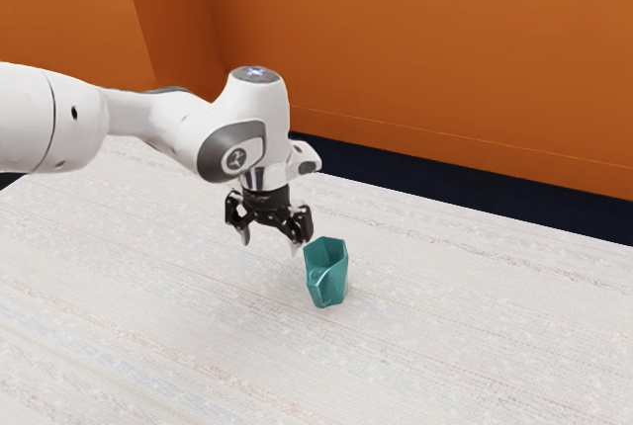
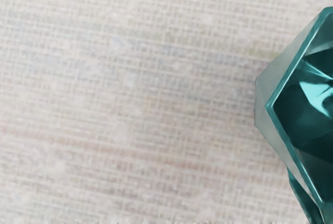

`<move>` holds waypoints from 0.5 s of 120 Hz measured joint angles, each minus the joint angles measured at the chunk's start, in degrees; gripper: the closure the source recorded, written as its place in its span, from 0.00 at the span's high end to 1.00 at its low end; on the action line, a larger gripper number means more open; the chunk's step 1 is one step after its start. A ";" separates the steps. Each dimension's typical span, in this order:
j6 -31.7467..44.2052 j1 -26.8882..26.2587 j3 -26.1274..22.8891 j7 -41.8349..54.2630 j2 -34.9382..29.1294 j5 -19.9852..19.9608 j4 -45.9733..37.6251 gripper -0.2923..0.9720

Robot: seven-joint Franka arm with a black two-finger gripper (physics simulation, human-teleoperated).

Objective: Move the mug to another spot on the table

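While the mug (image 1: 326,272) stands upright on the table (image 1: 148,326), about mid-table, the gripper (image 1: 269,230) hangs just beside it, toward the exterior view's left and a little higher; its fingers (image 1: 243,230) are spread with nothing between them, so I judge the grasp not yet lined up; whether the nearer finger touches the rim is hard to tell from this side. From the wrist view, the mug (image 2: 302,114) lies off to one side of the hand rather than under it, mouth upward, bare table (image 2: 130,104) below; centring over the rim seems the next need.
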 joint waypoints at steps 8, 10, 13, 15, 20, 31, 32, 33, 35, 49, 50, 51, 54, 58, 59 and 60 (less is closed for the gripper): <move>0.93 -0.40 -0.44 0.23 0.43 -1.09 -0.56 0.77; 1.15 -0.57 -0.57 0.28 0.52 -1.30 -0.63 0.77; 1.49 -0.77 -0.73 0.34 0.65 -1.58 -0.71 0.77; 1.73 -0.89 -0.82 0.39 0.77 -1.74 -0.75 0.77; 2.35 -1.04 -0.98 0.49 1.10 -2.06 -0.78 0.77; 3.59 -1.19 -1.60 0.73 1.79 -2.44 -0.81 0.77; 3.70 -1.19 -1.64 0.75 1.84 -2.45 -0.81 0.77; 3.82 -1.20 -1.67 0.77 1.89 -2.47 -0.81 0.77; 4.04 -1.16 -1.81 0.82 2.00 -2.50 -0.81 0.77; 5.45 -1.21 -2.59 1.07 3.00 -2.71 -0.81 0.77; 5.55 -1.19 -2.66 1.08 3.06 -2.74 -0.81 0.77; 5.64 -1.19 -2.72 1.10 3.12 -2.76 -0.81 0.77; 5.97 -1.19 -2.95 1.15 3.41 -2.85 -0.81 0.77; 6.36 -1.21 -3.17 1.20 3.74 -2.94 -0.81 0.77; 6.45 -1.21 -3.21 1.22 3.79 -2.96 -0.81 0.77; 6.54 -1.21 -3.24 1.23 3.84 -2.98 -0.81 0.77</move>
